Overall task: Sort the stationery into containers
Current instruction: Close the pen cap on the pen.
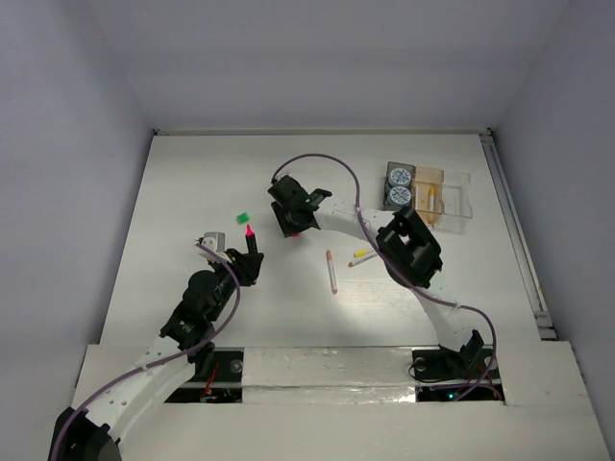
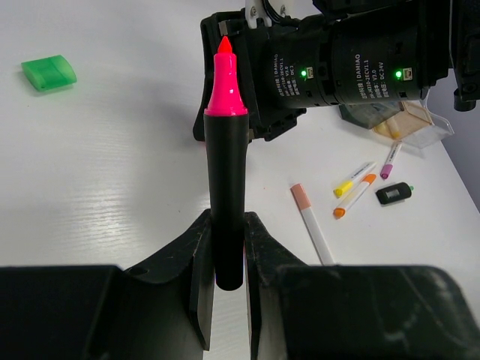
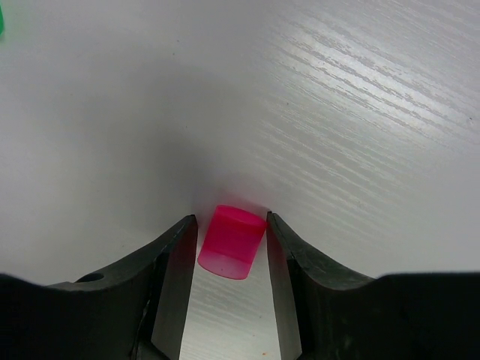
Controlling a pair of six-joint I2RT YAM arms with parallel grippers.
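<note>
Left gripper clamps the short black highlighter with bare pink tip upright.
Right gripper sits spread around the translucent pink plastic cap on the white table, fingers just clear.

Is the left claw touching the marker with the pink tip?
Touching. The left wrist view shows the left gripper clamped on the black highlighter, a finger pressed against each side, no gap.
</note>
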